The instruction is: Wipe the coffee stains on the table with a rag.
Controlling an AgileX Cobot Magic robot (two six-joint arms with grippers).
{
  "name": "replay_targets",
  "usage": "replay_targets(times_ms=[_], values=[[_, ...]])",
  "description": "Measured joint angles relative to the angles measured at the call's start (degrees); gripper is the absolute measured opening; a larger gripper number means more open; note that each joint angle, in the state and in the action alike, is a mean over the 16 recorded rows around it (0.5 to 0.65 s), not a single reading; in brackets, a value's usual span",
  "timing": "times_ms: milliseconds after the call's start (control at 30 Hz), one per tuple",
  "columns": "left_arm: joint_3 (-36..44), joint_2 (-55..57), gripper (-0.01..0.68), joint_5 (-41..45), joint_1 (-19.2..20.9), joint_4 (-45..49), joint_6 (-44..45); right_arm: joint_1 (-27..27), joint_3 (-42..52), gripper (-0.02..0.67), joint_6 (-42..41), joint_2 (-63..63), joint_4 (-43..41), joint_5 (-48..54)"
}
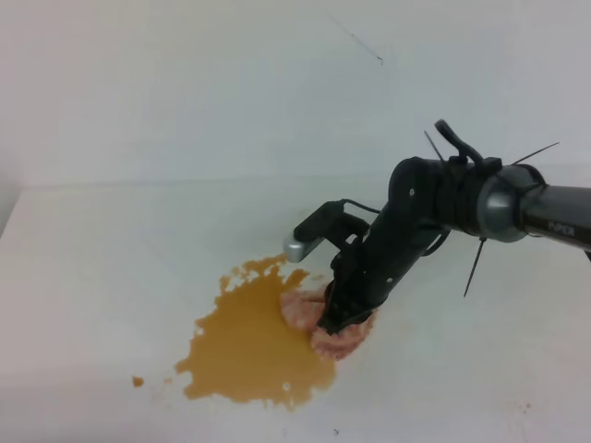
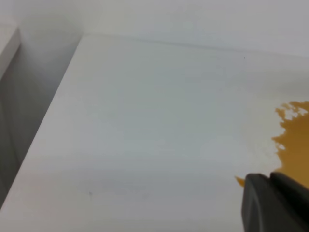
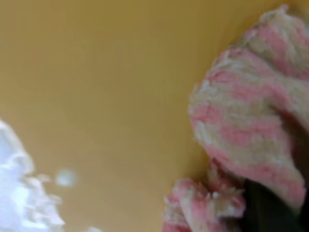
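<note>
A: Right gripper [image 1: 334,318] first. State?

B: Tip is pressed down into the rag [image 1: 325,318], jaws look pulled in tight on a bunched fold of it. The right wrist view shows pink-and-white fluff crowding the dark finger [image 3: 270,208] at the bottom right corner. I'd call it clamped on the cloth.

A: Where does the rag sit?

B: On the table [image 1: 92,268], crumpled, at the right edge of the coffee stains [image 1: 249,346]. Its left part touches the puddle; the right part lies on bare white top. From the wrist camera the cloth is right against the orange-brown liquid, which fills most of that frame.

A: Puddle shape?

B: Ragged, splashed edges, one big blob near the front middle of the table. A tiny matching droplet [image 1: 138,380] sits apart, off its lower left. In the right wrist view there are small pale patches at lower left inside the liquid; too blurred to name.

A: Arm?

B: Black right arm [image 1: 434,208] comes in from the right edge, bends down to the rag, silver-capped camera block on the wrist.

A: Left gripper?

B: Only a dark piece of it [image 2: 275,203] at the bottom right of the left wrist view, over the table near the puddle's edge. Can't tell its opening. Not visible in the high view.
</note>
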Motion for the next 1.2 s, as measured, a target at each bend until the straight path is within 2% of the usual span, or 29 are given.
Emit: replay_targets(times_ms=[500, 933, 1200], values=[[-0.1, 0.1, -0.002, 0.1, 0.0, 0.0, 0.0, 6.8, -0.5, 0.031, -0.8, 0.3, 2.5, 0.7], [-0.1, 0.1, -0.002, 0.1, 0.0, 0.0, 0.0, 6.5, -1.0, 0.030, 4.7, -8.6, -3.8, -0.3], [0.0, 0.0, -0.001, 0.0, 0.0, 0.0, 0.0, 4.8, 8.6, 0.030, 9.0, -19.0, -7.0, -6.1]])
